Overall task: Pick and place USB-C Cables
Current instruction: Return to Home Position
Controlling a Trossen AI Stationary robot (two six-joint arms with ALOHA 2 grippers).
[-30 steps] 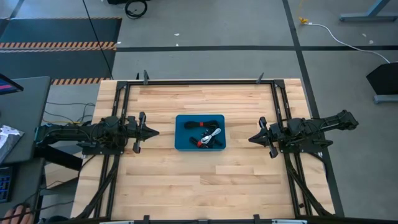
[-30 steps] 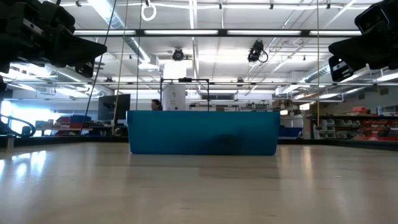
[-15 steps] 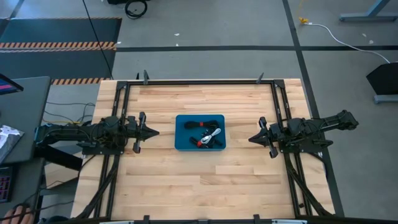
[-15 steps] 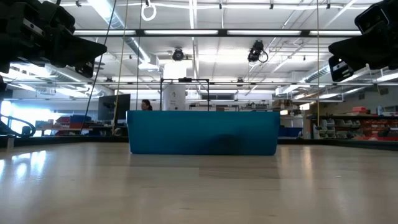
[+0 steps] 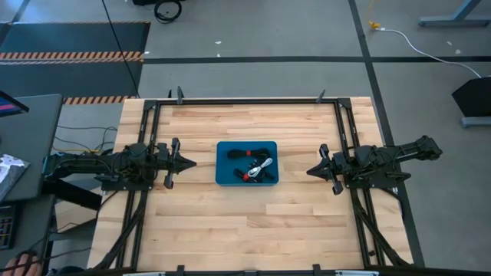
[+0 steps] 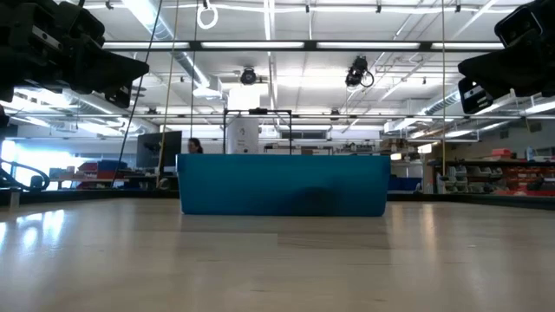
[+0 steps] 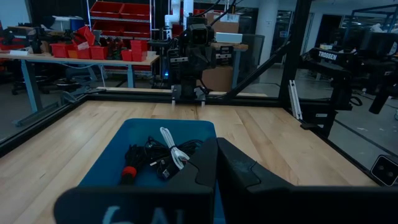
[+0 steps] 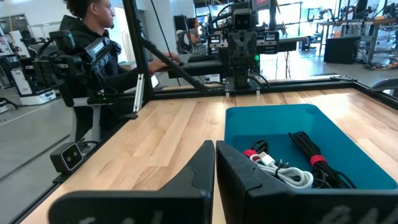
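Cables (image 5: 261, 165) between left tool (image 5: 192, 162), right tool (image 5: 310, 171)

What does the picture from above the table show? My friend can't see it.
A blue bin sits in the middle of a wooden table, holding coiled cables, mostly black, one white. The left tool and right tool wait on either side, shut, pointing at the bin without touching it.
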